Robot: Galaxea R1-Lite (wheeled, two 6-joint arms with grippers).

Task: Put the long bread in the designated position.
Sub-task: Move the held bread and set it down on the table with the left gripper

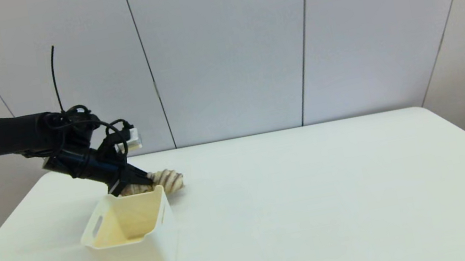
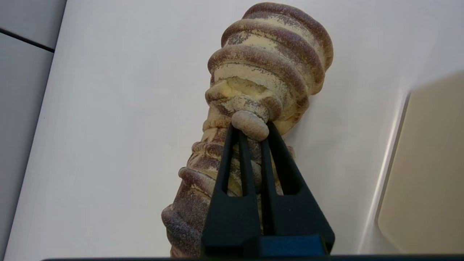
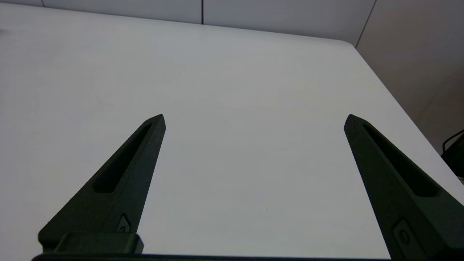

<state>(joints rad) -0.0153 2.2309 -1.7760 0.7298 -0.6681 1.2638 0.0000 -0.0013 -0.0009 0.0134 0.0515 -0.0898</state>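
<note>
Light: bright, even, from overhead.
Shadows: soft, faint patch on the bench [image 1: 323,210] beside the bin [image 1: 140,257], on its left and near sides; another just right of the bread [image 2: 268,54].
Glare: mild sheen on the bench.
Focus: bread sharp in left wrist view; head view slightly soft.

A bare lab-like test space: a plain white table [image 1: 320,191] against blank grey wall panels [image 1: 222,46].

A white table [image 1: 303,204] bears a cream bin [image 1: 137,255] near its left side.
</note>
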